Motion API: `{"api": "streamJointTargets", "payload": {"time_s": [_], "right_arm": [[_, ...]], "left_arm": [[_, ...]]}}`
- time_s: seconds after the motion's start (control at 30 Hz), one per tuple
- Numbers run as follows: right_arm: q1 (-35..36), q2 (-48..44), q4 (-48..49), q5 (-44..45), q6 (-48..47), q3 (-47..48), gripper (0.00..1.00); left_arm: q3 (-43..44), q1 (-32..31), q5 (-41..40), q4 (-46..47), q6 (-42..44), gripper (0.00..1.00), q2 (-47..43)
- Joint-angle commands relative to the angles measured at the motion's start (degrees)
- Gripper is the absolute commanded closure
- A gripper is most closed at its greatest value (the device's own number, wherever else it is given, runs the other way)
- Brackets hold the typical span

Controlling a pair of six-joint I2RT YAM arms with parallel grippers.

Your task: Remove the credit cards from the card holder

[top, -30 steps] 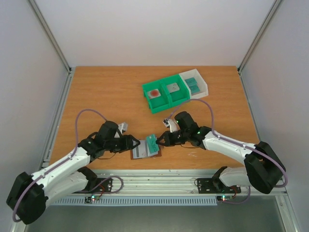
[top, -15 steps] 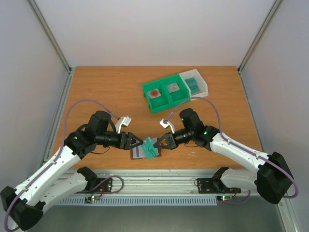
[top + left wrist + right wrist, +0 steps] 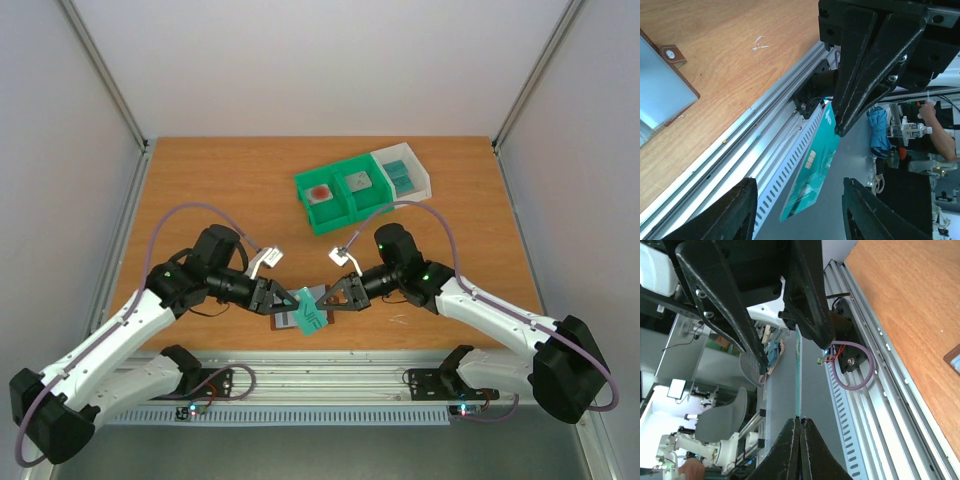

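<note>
White bin (image 3: 416, 193) holds teal cards (image 3: 400, 177); green bin (image 3: 338, 220), tiles (image 3: 321, 192).

Two arms, the left arm (image 3: 120, 335) and the right arm (image 3: 490, 310), with one pincer each: the left pincer (image 3: 278, 300) and the right pincer (image 3: 336, 297). One teal credit card (image 3: 308, 313) between them. One card holder (image 3: 660, 95) on the table (image 3: 220, 180), with one brown tab (image 3: 671, 52). Two bins: one green bin (image 3: 355, 213) with two compartments, one white bin (image 3: 418, 194) with a single compartment. One red-spotted tile (image 3: 320, 192) in one green compartment, one grey square (image 3: 357, 182) in the other. The teal cards (image 3: 400, 176) in the white bin are stacked, so their number cannot be told. Two purple cables (image 3: 188, 206), one per arm
</note>
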Motion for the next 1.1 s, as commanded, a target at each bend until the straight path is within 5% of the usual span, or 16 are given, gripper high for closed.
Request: {"api": "streamJointTargets", "payload": {"time_s": [0.0, 0.17, 0.4, 0.6, 0.9, 1.07], "right_arm": [[-0.07, 0.29, 2.92, -2.79, 0.96, -0.21, 0.99], [-0.03, 0.75, 3.04, -2.69, 1.05, -0.28, 0.99], [-0.02, 0.31, 2.3, -0.49, 1.53, -0.38, 0.99], [-0.13, -1.7, 3.69, 6.8, 7.26, -1.35, 0.78], [-0.21, -2.59, 30.81, 11.88, 31.17, -8.27, 0.42], [-0.21, -0.91, 38.35, 15.75, 38.42, -9.28, 0.31]], "left_arm": [[-0.44, 0.02, 2.78, 1.22, 1.15, 0.55, 0.68], [-0.7, 0.03, 3.33, 2.6, 0.52, 0.66, 1.18], [-2.29, 0.02, 4.22, 6.86, -2.12, 0.99, 0.85], [-2.93, 0.07, 1.68, 9.49, -4.92, 1.0, -0.77], [-2.58, 0.14, -7.3, 14.06, -10.87, 1.0, -5.28], [-5.3, 0.12, -12.94, 20.96, -16.91, 1.0, -8.63]]}}
